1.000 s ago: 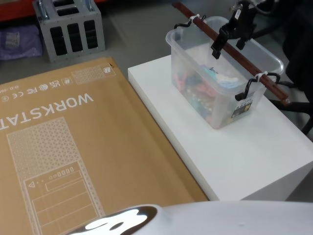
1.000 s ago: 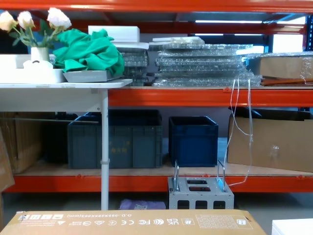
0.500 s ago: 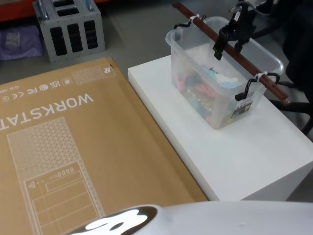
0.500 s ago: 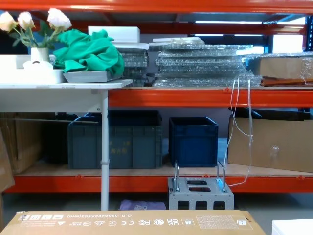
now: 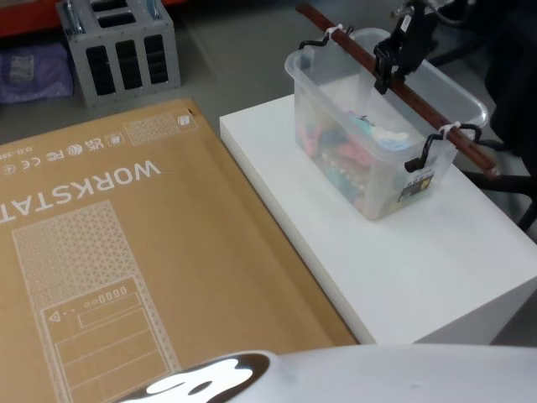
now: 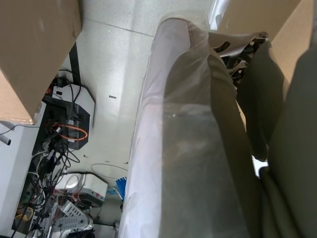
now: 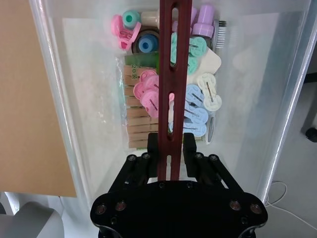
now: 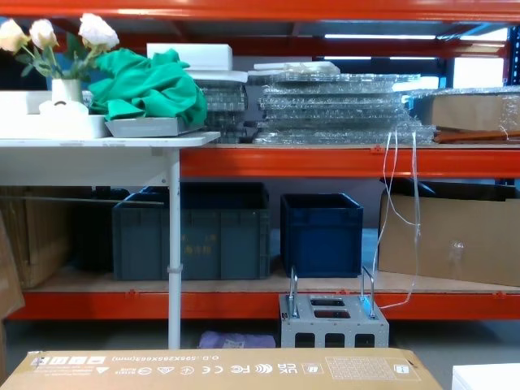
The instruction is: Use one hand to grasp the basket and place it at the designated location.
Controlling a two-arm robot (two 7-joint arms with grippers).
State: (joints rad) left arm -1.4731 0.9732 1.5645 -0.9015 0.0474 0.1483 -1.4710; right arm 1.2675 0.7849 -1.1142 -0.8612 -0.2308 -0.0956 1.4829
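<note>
The white pedestal (image 5: pixel 394 252) is carrying the basket (image 5: pixel 315 109) at two o'clock in the head view. Its handle (image 5: pixel 466 151) is running from eleven to five o'clock, and the right gripper (image 5: pixel 388 77) is clamping it mid-length from above, jaws crosswise.

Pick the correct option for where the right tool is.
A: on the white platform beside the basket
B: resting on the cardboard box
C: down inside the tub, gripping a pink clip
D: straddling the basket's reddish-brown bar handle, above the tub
D: the right tool is closed on the bar handle, one side of it on each face of the bar. It sits above the open basket, which stands on the white platform.
</note>
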